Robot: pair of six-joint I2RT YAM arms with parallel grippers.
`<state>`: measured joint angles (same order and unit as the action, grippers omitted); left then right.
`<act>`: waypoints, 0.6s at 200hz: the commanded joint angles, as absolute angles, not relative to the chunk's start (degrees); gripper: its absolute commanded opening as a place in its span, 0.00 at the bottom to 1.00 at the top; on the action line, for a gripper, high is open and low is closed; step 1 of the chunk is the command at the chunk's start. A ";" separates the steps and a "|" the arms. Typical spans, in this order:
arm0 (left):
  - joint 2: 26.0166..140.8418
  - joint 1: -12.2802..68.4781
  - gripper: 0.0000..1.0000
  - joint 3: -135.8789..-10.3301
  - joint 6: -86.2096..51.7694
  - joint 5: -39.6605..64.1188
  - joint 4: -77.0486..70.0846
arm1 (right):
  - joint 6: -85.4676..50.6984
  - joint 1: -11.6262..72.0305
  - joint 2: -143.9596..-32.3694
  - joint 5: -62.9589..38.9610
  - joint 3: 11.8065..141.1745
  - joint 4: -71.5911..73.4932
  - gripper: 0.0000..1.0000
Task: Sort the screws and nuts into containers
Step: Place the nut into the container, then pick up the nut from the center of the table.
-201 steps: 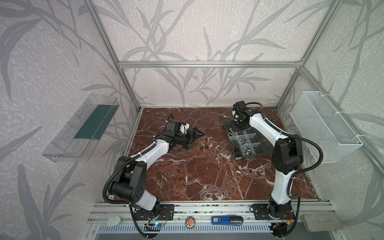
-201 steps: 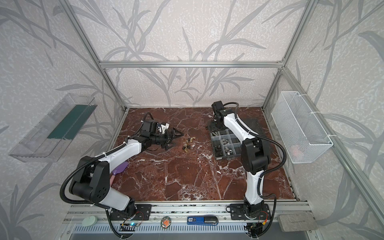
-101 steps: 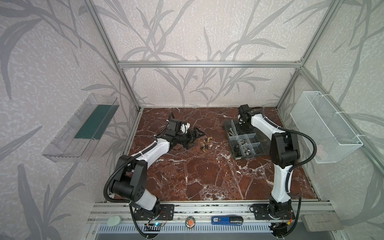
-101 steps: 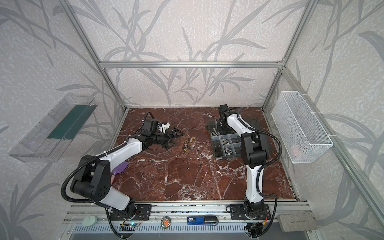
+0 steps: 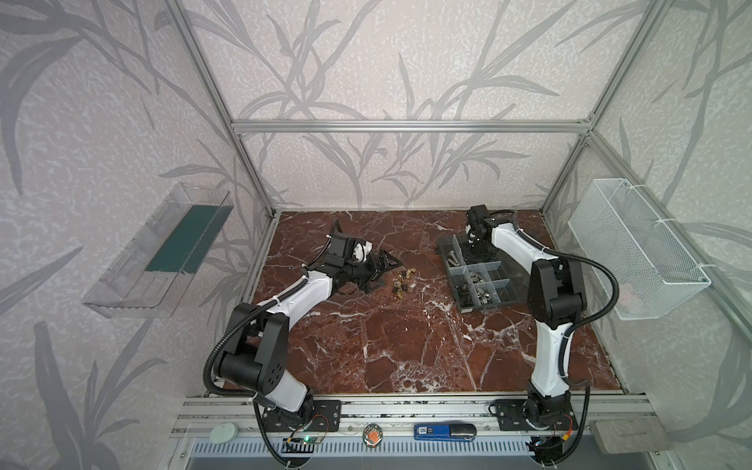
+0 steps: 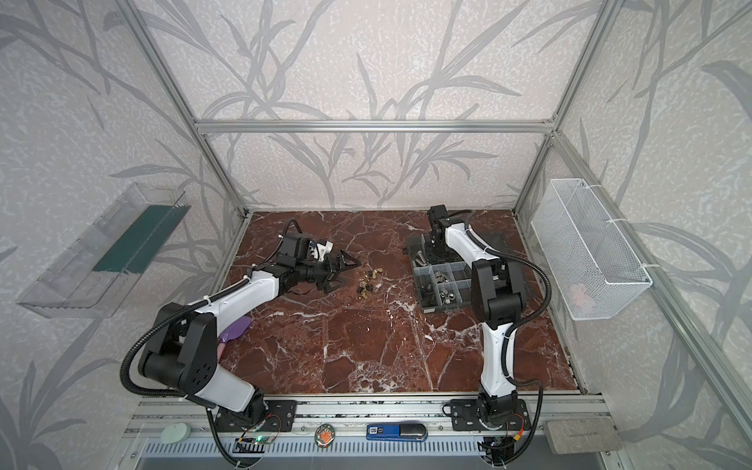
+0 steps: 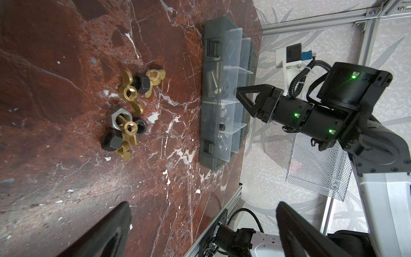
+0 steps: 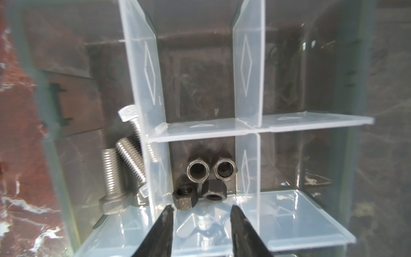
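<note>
**A:** What's new with the right claw (image 8: 201, 209)?

**B:** A second ago its jaws were nearly pinched together. Now they stand a narrow way apart with nothing between them, just above a middle compartment of the organizer box (image 7: 208, 155).

**A:** So it let something go?

**B:** I'd judge so. Four dark hex nuts (image 8: 209, 178) lie in that compartment, right under the tips, though I can't tell which one was dropped. Silver bolts (image 8: 115, 175) lie in the neighbouring cell.

**A:** And the left claw (image 5: 386, 272)?

**B:** It hasn't moved. It's spread wide and empty, well above the worktop (image 5: 407, 346), just beside the loose pile (image 7: 131, 128) of brass wing nuts and hex nuts. That pile is well apart from the box.

**A:** Meaning?

**B:** Probably one more nut sorted, and that pile is what's left to do.
</note>
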<state>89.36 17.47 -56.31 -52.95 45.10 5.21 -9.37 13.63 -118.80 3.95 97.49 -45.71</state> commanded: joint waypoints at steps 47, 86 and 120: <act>86.50 16.62 1.00 -54.97 -52.04 44.38 6.33 | -8.55 23.21 -107.76 5.27 95.85 -46.44 0.48; 85.18 15.36 0.99 -52.90 -52.99 45.08 5.02 | -9.69 31.15 -110.64 3.58 94.52 -43.62 0.48; 84.34 14.07 1.00 -50.22 -54.30 46.02 3.14 | -10.36 36.53 -116.05 2.34 96.26 -42.62 0.48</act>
